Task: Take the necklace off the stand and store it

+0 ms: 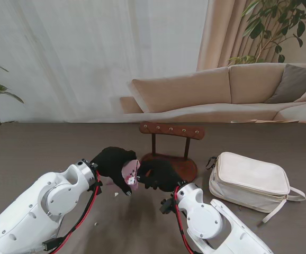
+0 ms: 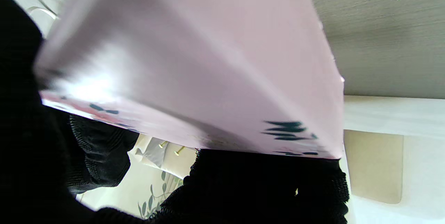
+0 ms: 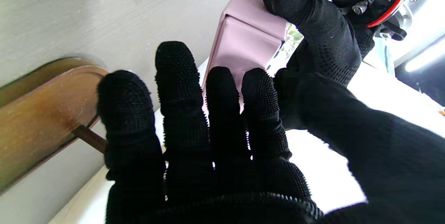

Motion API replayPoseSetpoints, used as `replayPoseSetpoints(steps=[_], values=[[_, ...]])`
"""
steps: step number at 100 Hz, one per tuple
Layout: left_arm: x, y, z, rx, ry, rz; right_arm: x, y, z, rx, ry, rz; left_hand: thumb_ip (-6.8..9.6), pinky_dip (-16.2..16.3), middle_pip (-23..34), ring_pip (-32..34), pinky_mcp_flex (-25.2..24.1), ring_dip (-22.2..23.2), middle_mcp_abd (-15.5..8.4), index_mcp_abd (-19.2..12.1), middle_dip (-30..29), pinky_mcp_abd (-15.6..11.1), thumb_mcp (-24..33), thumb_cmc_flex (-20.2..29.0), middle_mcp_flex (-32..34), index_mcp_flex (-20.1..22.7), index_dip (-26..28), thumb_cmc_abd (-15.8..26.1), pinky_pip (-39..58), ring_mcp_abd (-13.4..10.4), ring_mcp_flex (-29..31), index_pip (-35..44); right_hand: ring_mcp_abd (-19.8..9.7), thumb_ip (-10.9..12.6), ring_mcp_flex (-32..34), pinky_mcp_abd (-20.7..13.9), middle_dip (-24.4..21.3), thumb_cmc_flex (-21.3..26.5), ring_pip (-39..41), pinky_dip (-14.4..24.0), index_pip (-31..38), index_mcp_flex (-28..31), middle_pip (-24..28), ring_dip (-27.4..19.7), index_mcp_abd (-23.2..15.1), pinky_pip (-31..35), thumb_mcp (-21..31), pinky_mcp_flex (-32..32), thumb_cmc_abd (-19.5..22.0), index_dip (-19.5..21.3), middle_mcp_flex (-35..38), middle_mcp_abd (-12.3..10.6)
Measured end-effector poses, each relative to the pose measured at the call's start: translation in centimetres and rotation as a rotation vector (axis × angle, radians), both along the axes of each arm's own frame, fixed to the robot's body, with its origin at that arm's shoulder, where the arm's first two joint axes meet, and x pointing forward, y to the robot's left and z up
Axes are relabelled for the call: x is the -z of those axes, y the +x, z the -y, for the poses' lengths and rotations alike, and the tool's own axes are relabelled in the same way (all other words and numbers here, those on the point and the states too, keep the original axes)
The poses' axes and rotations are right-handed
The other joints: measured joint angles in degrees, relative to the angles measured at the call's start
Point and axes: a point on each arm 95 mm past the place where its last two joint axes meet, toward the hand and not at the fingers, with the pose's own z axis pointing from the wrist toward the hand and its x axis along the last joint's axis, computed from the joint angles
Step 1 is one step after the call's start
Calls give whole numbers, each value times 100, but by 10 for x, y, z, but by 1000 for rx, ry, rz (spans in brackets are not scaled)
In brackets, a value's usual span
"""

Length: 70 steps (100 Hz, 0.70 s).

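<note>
Both black-gloved hands meet over the middle of the bench (image 1: 47,148), just on my side of the wooden necklace stand (image 1: 170,159). The left hand (image 1: 113,161) is clamped on a small pink box (image 1: 130,174), holding it tilted off the bench top; in the left wrist view the box (image 2: 194,60) fills most of the picture, with gloved fingers (image 2: 271,185) pressed along its lower edge. The right hand (image 1: 158,175) sits just beside the box, its fingers (image 3: 177,88) straight and side by side, their tips against the box's face (image 3: 243,43); I cannot tell whether they pinch anything between them.

The stand's crossbar (image 1: 171,129) with its row of small pegs looks bare from here, and I cannot make out the necklace anywhere — it is either hidden behind the hands or too small to see.

To the right, well apart from the hands, lies a cream zip pouch (image 1: 251,180) with a strap trailing toward the bench's near edge. The stand's oval base (image 3: 38,112) lies close by the right hand's fingers, on the side away from its thumb. The bench to the left of the left arm is broad and open, with a few tiny pale specks (image 1: 116,194) near the arms. A beige sofa (image 1: 222,90) stands beyond the far edge.
</note>
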Motion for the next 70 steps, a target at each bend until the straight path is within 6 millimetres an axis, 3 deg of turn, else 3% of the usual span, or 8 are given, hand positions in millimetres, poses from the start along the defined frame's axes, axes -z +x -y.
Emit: replayPoseSetpoints(steps=[15, 44, 54, 70], values=[[0, -1, -1, -4, -10, -4, 3, 0, -3, 7, 44, -47, 0, 1, 0, 0, 32, -7, 0, 0, 0, 36, -1, 0, 22, 0, 0, 0, 13, 20, 62, 24, 63, -160, -3, 45, 7, 477, 28, 111, 133, -108, 91, 0, -1, 0, -9, -3, 22, 0, 0, 101], [1, -2, -3, -8, -8, -8, 5, 1, -6, 9, 47, -66, 1, 2, 2, 0, 39, -7, 0, 0, 0, 50, -1, 0, 24, 0, 0, 0, 14, 32, 69, 26, 108, -214, -63, 49, 8, 458, 82, 114, 314, -181, 238, 0, -1, 0, -9, -5, 215, 0, -68, 187], [0, -4, -2, -7, -10, -7, 4, 3, -3, 15, 19, -42, 1, 2, 3, 0, 40, -7, 0, 0, 0, 50, -1, 0, 24, 0, 0, 0, 15, 33, 70, 27, 114, -211, -63, 61, -61, 71, 89, 115, 41, -188, 99, 0, -55, 0, -21, -5, 362, -73, -214, 187], [0, -5, -1, -4, -11, -9, -5, 6, 10, 25, -10, -24, 1, 3, 3, 0, 41, -7, 0, 0, 0, 50, -1, 0, 24, 0, 0, 1, 15, 33, 71, 27, 175, 290, -306, 132, -68, -552, 84, 115, -858, -263, 107, -4, -143, -33, -165, -7, 659, -50, -285, 187]])
